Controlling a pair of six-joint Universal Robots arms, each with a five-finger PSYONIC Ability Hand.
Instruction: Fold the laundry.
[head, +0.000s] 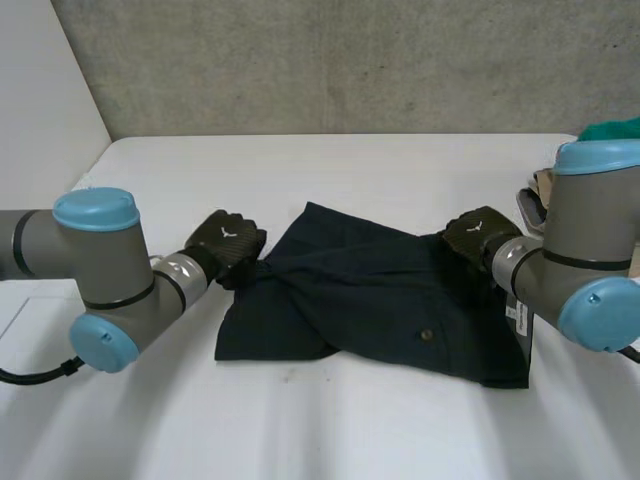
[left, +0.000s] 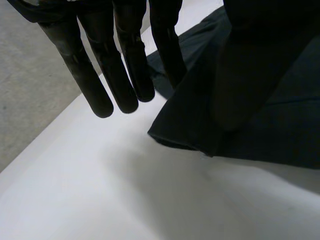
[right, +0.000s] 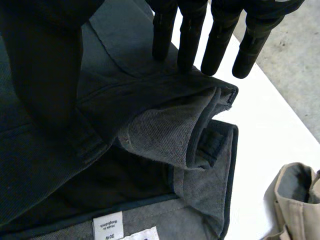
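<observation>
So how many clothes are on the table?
3: a dark garment spread mid-table, plus a beige one and something green piled at the table's right edge. The right arm covers part of that pile, so more may be hidden.

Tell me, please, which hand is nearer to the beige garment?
Right. The right hand holds the edge of the dark trousers beside the beige garment; the left hand holds their opposite end, farther away.

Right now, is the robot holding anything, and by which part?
Yes, the dark garment: the left hand pinches a side edge, and the right hand seems to pinch the raised waistband.
</observation>
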